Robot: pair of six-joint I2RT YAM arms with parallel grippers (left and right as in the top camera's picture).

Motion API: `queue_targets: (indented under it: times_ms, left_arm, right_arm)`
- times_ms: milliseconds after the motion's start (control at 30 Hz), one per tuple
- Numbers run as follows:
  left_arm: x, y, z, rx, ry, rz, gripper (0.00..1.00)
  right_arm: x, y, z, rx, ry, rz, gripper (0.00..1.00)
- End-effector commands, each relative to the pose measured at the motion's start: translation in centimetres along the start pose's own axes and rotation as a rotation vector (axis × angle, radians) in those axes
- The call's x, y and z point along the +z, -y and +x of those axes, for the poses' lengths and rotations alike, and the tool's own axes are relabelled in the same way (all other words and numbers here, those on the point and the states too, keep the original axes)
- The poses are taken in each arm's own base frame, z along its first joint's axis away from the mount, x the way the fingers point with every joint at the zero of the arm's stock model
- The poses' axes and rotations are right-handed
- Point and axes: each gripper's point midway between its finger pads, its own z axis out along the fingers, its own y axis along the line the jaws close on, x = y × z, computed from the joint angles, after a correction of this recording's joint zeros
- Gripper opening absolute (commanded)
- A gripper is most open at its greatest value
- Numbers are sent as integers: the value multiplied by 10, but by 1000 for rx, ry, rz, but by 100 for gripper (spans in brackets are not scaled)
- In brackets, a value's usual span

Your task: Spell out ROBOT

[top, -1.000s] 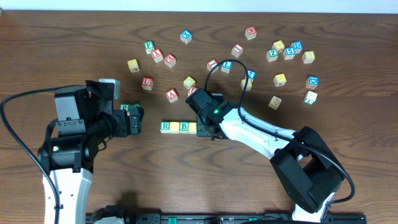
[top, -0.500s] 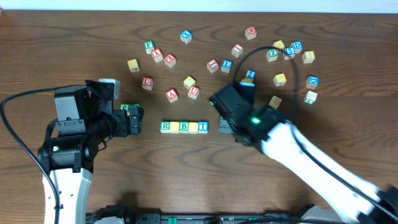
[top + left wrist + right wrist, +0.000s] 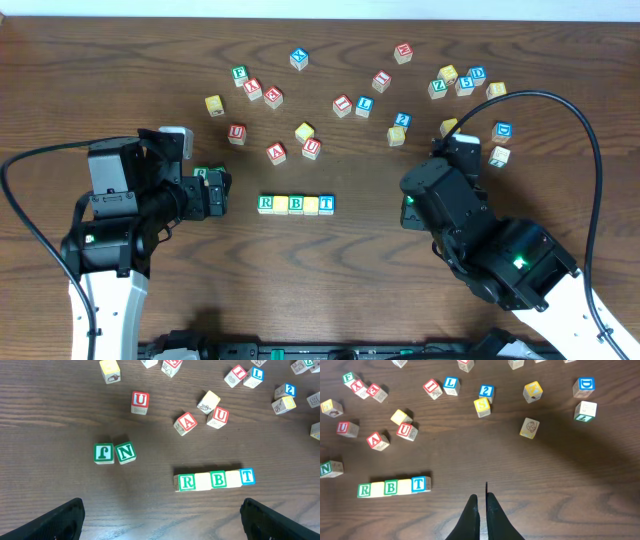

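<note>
We see a dark wooden table (image 3: 330, 285) carrying, near its middle, a touching row: R cube (image 3: 266, 204), first yellow cube (image 3: 281, 204), B cube (image 3: 296, 204), second yellow cube (image 3: 311, 204), T cube (image 3: 326, 203). Toward the left edge, a green N cube (image 3: 125, 452) sits just beside another green cube (image 3: 104, 453). Loose cubes (image 3: 342, 104) lie scattered toward the far edge.

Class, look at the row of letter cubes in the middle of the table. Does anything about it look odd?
Yes: the R cube, B cube and T cube show letters, but the two yellow cubes between them, standing in for O's, show plain tops with no readable letter. All five sit in a straight line.
</note>
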Motion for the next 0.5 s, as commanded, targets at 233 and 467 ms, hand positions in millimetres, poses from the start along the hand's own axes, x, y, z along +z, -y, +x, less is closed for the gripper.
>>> queue_targets:
  times_ms: [233,467]
  left_arm:
    - [-1,-1,-1,10,2,-2,98]
    - [-1,-1,-1,11,4,-2,98]
  right_arm:
    - [0,6,-4,52,16,28,1]
    - [0,6,-3,54,13,30,1]
